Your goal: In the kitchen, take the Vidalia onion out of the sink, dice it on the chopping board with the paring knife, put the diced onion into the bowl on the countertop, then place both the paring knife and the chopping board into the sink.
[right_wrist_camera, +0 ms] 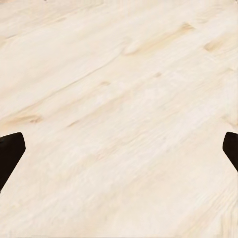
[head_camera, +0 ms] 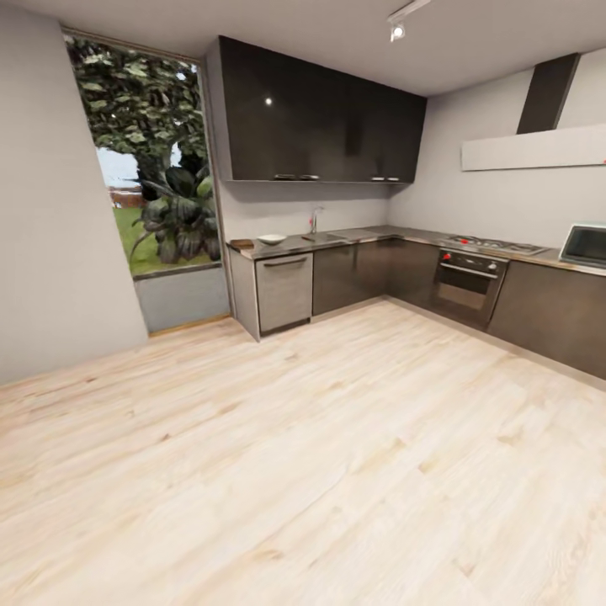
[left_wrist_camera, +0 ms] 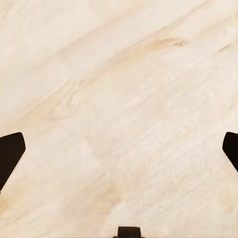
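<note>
Across the far wall, head view: countertop [head_camera: 370, 236], grey, running along dark cabinets [head_camera: 353, 273] into the corner. Sink [head_camera: 324, 238], set into the counter below a chrome tap [head_camera: 315, 220]; basin interior hidden from this angle, so the onion presumably lies inside, unseen. Bowl [head_camera: 271, 239], white, shallow, on the counter near its window end. Board [head_camera: 241, 244], brown, just beside the bowl at the counter's end; knife too small to make out. Placement reads as a ready work station: board and bowl side by side for dicing and transfer, sink close at hand. Also listed: oven [head_camera: 465, 289] with hob above, microwave [head_camera: 585, 246] at the picture's right, window [head_camera: 151, 160] with foliage. Floor [head_camera: 295, 463], pale wood, wide, lying between robot and counter. Left gripper [left_wrist_camera: 119, 153], fingers spread wide, nothing between them, pointed down at floor. Right gripper [right_wrist_camera: 119, 153], likewise spread and empty over floor. Judgement: approach stage; arms held low and idle because nothing is within reach; task not yet begun.
</note>
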Robot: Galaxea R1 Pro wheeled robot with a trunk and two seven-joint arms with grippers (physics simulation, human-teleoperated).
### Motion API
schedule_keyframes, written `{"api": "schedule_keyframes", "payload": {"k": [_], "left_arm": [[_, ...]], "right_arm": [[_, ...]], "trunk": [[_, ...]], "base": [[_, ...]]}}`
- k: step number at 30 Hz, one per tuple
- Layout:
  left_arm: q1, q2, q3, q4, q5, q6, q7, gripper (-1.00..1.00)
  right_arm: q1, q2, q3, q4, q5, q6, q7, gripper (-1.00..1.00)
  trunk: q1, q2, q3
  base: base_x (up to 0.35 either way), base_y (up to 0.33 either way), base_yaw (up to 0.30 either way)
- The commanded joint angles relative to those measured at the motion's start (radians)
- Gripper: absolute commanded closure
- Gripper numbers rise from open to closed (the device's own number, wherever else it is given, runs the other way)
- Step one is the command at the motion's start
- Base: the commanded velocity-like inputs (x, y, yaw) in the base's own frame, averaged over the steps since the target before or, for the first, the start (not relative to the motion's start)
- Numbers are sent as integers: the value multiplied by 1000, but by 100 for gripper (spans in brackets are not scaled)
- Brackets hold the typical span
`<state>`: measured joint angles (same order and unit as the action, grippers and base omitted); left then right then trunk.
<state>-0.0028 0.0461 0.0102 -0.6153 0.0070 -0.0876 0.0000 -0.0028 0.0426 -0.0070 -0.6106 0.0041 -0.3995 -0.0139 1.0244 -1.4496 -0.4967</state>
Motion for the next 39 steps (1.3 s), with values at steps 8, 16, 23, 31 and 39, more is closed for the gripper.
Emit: {"api": "schedule_keyframes", "payload": {"k": [8, 16, 23, 31, 39], "left_arm": [[0, 0, 1, 7, 0, -3, 0, -100], [0, 0, 1, 9, -1, -3, 0, -100], [0, -1, 0, 9, -1, -3, 1, -100], [0, -2, 1, 9, -1, -3, 1, -100], [0, -2, 1, 9, -1, -3, 2, -100]], "right_arm": [[0, 0, -1, 0, 1, -3, -1, -100], [0, 0, -1, 0, 1, -2, -2, -100], [0, 0, -1, 0, 1, -3, -1, -100], [0, 0, -1, 0, 1, -3, -2, -100], [0, 0, -1, 0, 1, -2, -2, -100]], "trunk": [[1, 0, -1], [1, 0, -1], [1, 0, -1], [1, 0, -1], [1, 0, -1]], "base": [[345, 0, 0], [346, 0, 0], [346, 0, 0], [345, 0, 0], [346, 0, 0]]}}
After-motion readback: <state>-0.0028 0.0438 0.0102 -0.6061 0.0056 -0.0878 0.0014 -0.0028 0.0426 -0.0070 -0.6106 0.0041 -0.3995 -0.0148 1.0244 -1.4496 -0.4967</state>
